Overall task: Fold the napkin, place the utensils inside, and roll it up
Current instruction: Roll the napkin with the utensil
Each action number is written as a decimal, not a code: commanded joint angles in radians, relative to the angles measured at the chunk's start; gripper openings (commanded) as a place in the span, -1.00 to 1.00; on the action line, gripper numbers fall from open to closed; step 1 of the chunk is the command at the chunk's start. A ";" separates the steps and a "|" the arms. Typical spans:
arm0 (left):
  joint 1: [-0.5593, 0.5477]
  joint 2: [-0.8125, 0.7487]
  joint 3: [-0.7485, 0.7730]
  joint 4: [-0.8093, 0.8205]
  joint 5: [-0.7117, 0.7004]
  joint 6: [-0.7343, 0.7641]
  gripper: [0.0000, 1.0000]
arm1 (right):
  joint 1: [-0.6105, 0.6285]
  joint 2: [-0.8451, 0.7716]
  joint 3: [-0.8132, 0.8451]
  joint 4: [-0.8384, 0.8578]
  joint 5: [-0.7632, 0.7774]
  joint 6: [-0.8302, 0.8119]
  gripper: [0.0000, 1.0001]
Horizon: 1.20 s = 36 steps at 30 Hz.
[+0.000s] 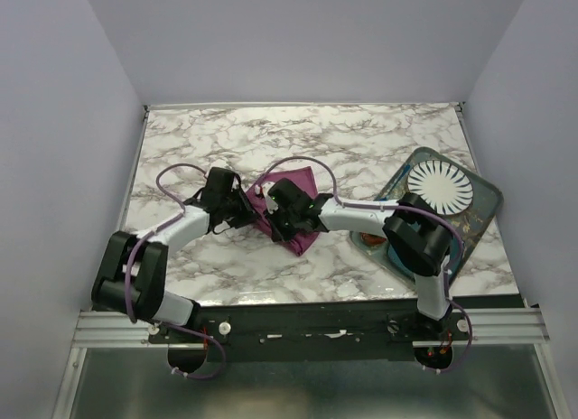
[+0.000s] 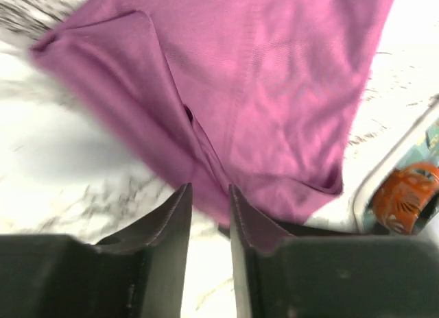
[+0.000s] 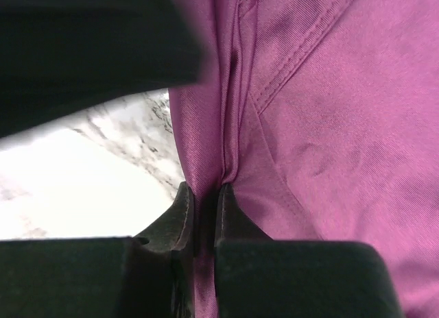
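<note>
The napkin (image 1: 301,181) is plain plum-purple with a bit of a sheen up close, and the table (image 1: 361,139) is white marble with grey veins running all over. The plate (image 1: 440,188) is white with thin dark lines fanning out from the middle, tray (image 1: 489,202) is dark teal, and the arms (image 1: 185,228) are white and black with purple cables (image 1: 302,159)

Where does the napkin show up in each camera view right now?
Top external: napkin at the table's centre.
Left wrist: napkin fills the upper middle.
Right wrist: napkin fills the right side, a fold pinched between the fingers.
Shared landmark: veined marble tabletop.
</note>
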 commanded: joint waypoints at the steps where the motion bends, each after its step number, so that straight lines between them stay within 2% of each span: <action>1: 0.001 -0.163 0.096 -0.201 -0.107 0.094 -0.21 | -0.131 0.042 -0.105 0.081 -0.426 0.057 -0.99; 3: 0.001 -0.174 0.096 -0.199 -0.087 0.093 -0.20 | -0.197 0.073 -0.110 0.112 -0.630 0.071 -0.99; 5: 0.001 -0.157 0.079 -0.184 -0.061 0.073 -0.33 | -0.237 0.128 -0.095 0.110 -0.764 0.089 -0.99; 6: 0.001 -0.146 0.053 -0.147 -0.044 0.067 -0.39 | -0.249 0.148 -0.084 0.107 -0.804 0.097 -0.99; 7: 0.001 -0.117 0.039 -0.123 -0.004 0.059 -0.53 | -0.261 0.182 -0.078 0.109 -0.836 0.117 -0.99; 8: 0.001 -0.103 0.027 -0.098 0.008 0.049 -0.57 | -0.281 0.196 -0.073 0.112 -0.887 0.125 -0.99; 12: -0.002 -0.045 -0.017 0.046 0.053 0.012 -0.67 | -0.316 0.233 -0.069 0.125 -0.930 0.165 -0.97; 19: -0.002 0.051 -0.022 0.141 0.062 -0.004 -0.73 | -0.336 0.274 -0.049 0.119 -0.947 0.211 -0.95; 23: -0.002 0.047 -0.045 0.146 0.065 -0.010 -0.76 | -0.341 0.283 -0.035 0.078 -0.927 0.209 -0.95; 31: -0.007 -0.097 -0.068 0.124 0.074 -0.036 -0.75 | -0.355 0.288 -0.021 0.040 -0.886 0.214 -0.95; 36: -0.008 -0.042 -0.045 0.146 0.086 -0.044 -0.81 | -0.356 0.286 -0.013 0.035 -0.880 0.214 -0.95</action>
